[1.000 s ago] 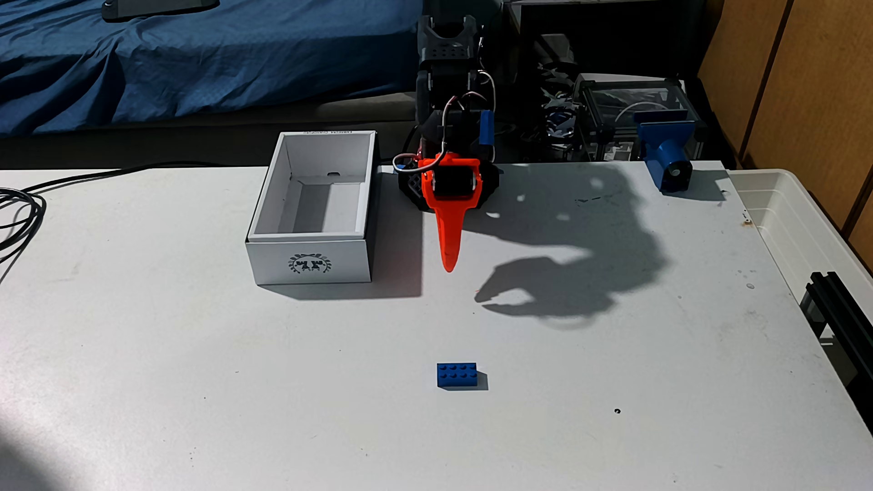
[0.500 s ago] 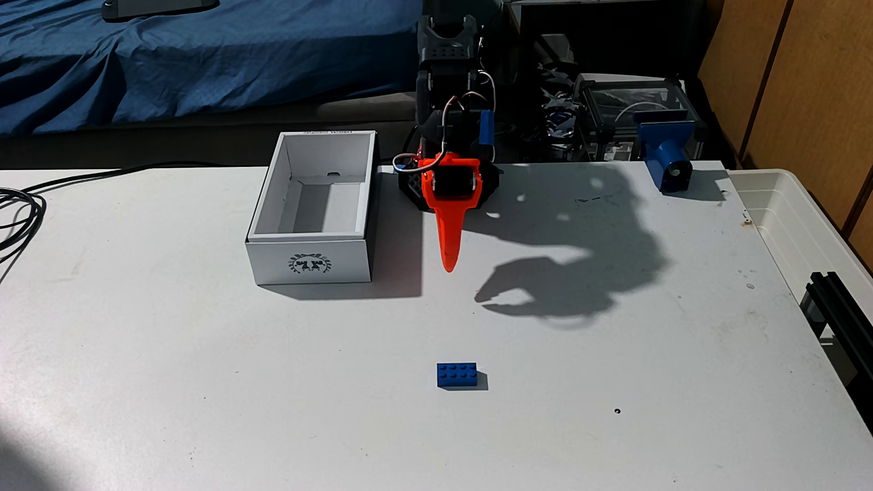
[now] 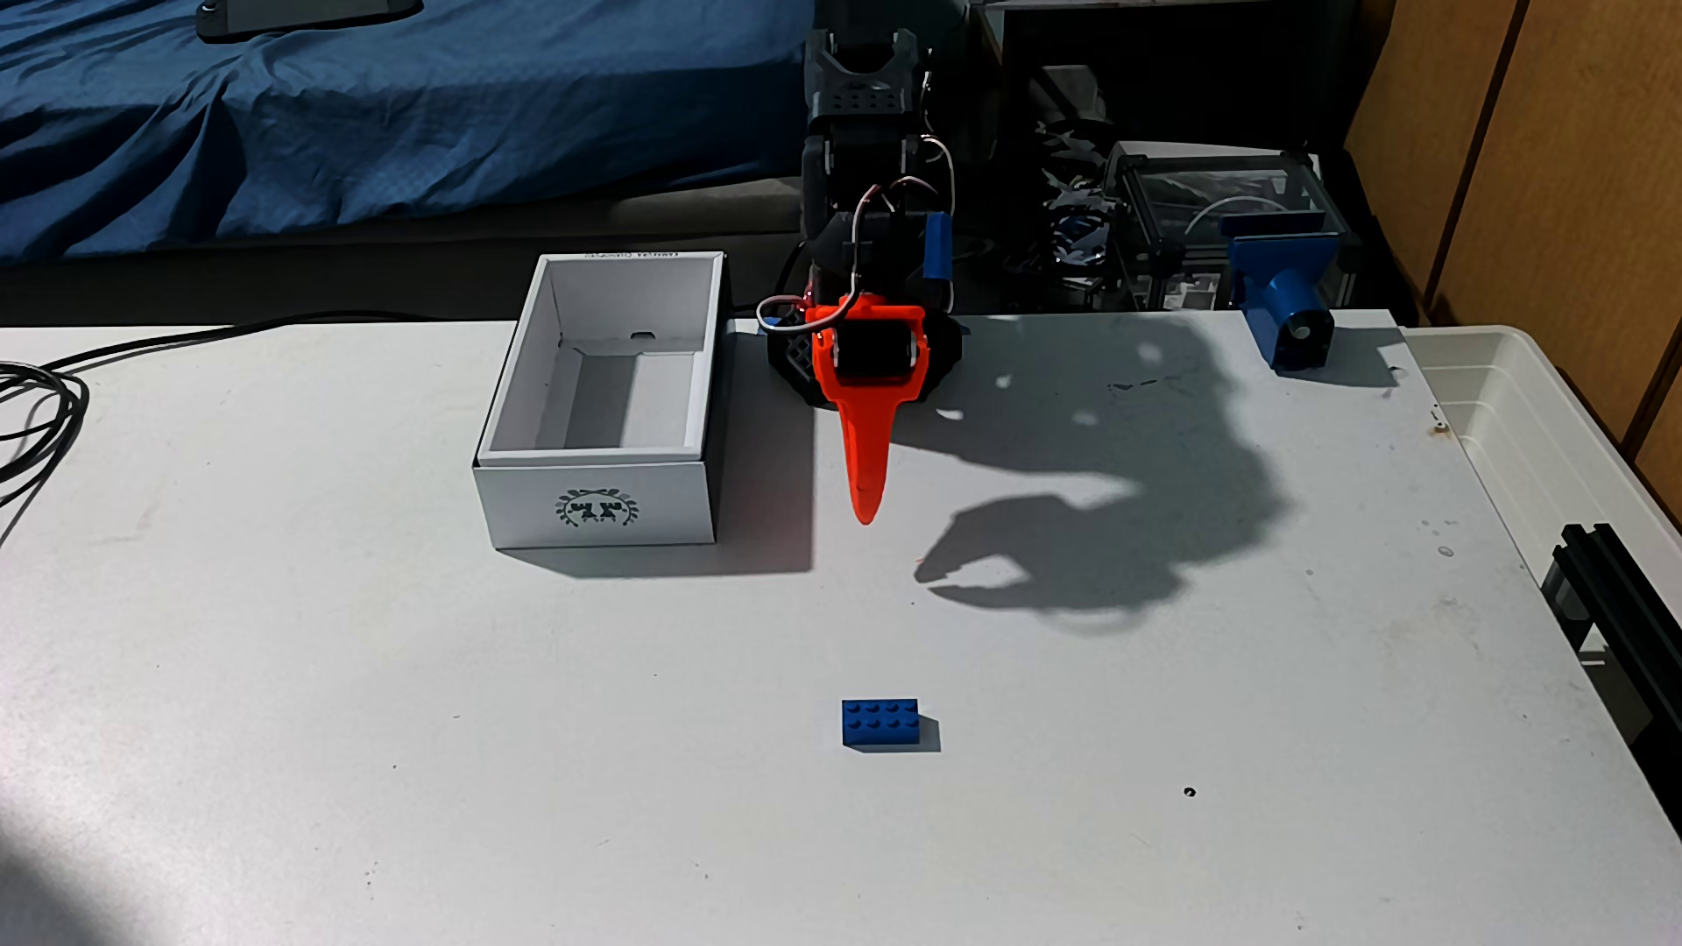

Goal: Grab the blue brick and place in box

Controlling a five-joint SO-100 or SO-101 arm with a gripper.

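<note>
The blue brick [image 3: 880,723] lies studs up on the white table [image 3: 364,728], in the front middle of the fixed view. The white box [image 3: 596,509], with a dark wreath emblem on its near short side, stands open and empty at the back, left of the arm. My gripper [image 3: 865,517] hangs above the table just right of the box's near corner, well behind the brick. Its orange finger [image 3: 863,455] is seen edge-on and points down toward the camera. Its shadow shows the two tips nearly together with nothing between them.
A blue printed mount [image 3: 1283,300] sits at the table's back right, and a translucent bin [image 3: 1538,437] runs along the right edge. Black cables [image 3: 36,409] lie at the far left. A black rail [image 3: 1620,591] juts in at the right.
</note>
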